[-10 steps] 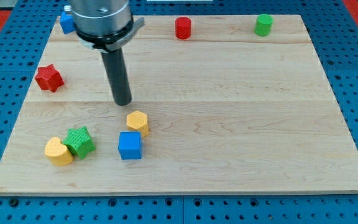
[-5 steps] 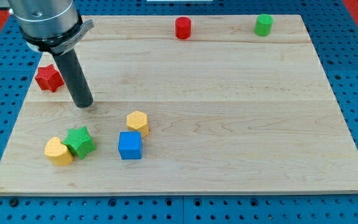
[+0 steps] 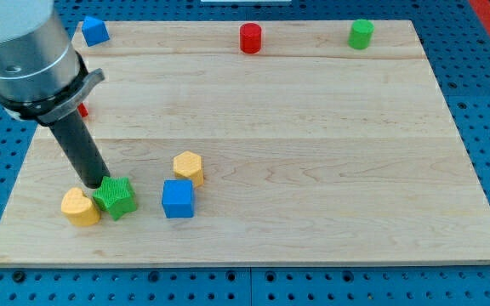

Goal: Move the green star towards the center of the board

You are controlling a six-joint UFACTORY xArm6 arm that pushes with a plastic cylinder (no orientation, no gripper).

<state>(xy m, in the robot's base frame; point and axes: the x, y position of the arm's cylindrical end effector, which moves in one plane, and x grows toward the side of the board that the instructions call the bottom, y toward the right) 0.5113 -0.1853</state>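
Tool: my tip (image 3: 93, 182), a bare rod with no jaws to spread or pinch, at the green star (image 3: 115, 197) (upper-left edge, apparently touching). Star sits lower left on the table (image 3: 313, 170), touching a yellow heart (image 3: 80, 206). Nearby: blue cube (image 3: 178, 199), yellow hexagon (image 3: 189, 167)

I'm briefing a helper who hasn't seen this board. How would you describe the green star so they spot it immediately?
Start at the wooden board and go to its corner at the view's bottom left, where four blocks cluster. The green star sits there, touching a yellow block on its left, with my tip at its upper left edge. It is the cluster's only green piece; the green cylinder stands far off.
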